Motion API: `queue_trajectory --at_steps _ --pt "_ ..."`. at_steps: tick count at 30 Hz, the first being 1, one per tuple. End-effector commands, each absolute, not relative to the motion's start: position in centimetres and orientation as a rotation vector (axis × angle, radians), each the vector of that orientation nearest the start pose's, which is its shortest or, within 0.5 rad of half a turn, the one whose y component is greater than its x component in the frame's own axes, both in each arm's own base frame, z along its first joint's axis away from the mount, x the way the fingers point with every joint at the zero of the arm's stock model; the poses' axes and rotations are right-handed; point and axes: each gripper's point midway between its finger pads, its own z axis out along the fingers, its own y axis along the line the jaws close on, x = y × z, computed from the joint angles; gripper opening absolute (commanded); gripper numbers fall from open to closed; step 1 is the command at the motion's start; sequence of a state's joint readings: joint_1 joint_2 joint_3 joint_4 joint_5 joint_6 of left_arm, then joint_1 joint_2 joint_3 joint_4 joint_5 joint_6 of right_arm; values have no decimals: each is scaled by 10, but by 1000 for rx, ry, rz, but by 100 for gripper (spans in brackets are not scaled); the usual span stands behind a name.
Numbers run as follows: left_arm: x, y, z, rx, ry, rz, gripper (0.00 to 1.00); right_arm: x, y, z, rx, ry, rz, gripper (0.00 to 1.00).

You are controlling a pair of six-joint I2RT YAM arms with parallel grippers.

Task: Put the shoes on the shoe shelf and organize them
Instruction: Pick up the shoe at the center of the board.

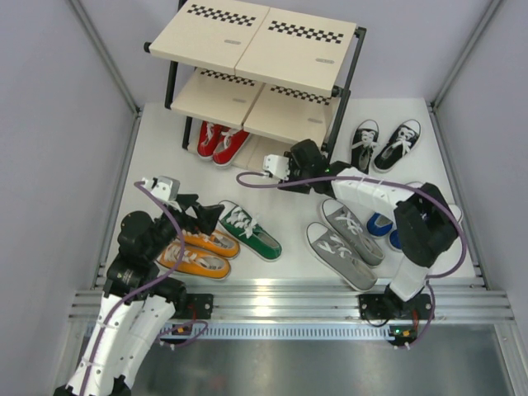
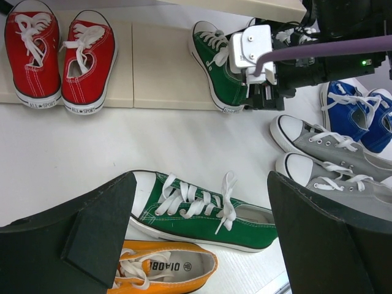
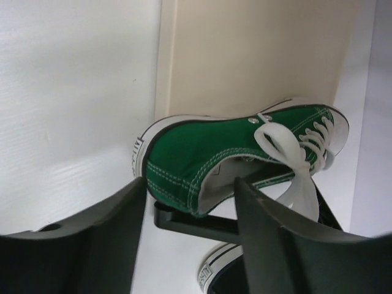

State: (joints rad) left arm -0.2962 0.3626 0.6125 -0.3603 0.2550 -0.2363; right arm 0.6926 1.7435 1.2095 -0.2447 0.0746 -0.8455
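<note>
Right wrist view gives me the right gripper (image 3: 190, 184) opening to let go of the heel of a green shoe (image 3: 245, 150), one finger behind the heel and the other at the collar. That shoe sits on the bottom panel of the shoe shelf (image 1: 247, 37), which stands at the far edge of the table (image 1: 280, 272). Its heel is at the panel's front edge. The red pair (image 1: 221, 142) is on the same panel, further left. My left gripper (image 2: 201, 184) hangs wide open above the other green shoe (image 2: 202, 211), holding nothing, toward the near-left corner beside the orange pair (image 1: 198, 254). The grey pair (image 1: 346, 238) lies by the near edge. The blue pair (image 1: 381, 224) is just beside it, partly under my right arm. The black pair (image 1: 384, 145) is toward the far-right corner.
</note>
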Motion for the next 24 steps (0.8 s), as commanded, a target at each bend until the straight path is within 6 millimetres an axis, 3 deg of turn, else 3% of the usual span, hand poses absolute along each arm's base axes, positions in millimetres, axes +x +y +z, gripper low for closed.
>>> queue_trajectory --at_steps 1,4,6,8,9,10,12,13,14,16,19,20,24 --pt "207 -121 262 266 1676 -621 94 384 260 156 -1538 1618 -152 64" --pt "207 -124 260 268 1690 -635 93 367 259 172 -1547 1584 -102 77" --pt "207 -126 258 269 1697 -647 93 349 263 173 -1586 1574 -13 87" --pt "208 -129 257 255 1717 -675 96 336 265 186 -1589 1550 37 91" --pt "209 -130 256 241 1728 -688 98 322 264 183 -1631 1555 98 99" --pt "210 -133 253 198 1758 -727 98 313 263 194 -1628 1529 126 99" --pt "211 -138 249 149 1795 -781 98 285 263 194 -1720 1473 229 99" --pt "213 -141 244 72 1837 -831 98 273 260 209 -1709 1426 251 99" --pt "213 -144 240 45 1861 -862 98 262 257 205 -1725 1417 285 99" --pt "211 -154 230 -18 1933 -956 98 239 255 220 -1700 1353 391 99" --pt "208 -165 215 -152 2034 -1081 88 213 241 225 -1650 1347 569 99" --pt "207 -167 211 -183 2057 -1106 79 213 231 218 -1625 1383 594 100" --pt "201 -176 186 -338 2167 -1160 61 198 218 209 -1546 1396 701 99"
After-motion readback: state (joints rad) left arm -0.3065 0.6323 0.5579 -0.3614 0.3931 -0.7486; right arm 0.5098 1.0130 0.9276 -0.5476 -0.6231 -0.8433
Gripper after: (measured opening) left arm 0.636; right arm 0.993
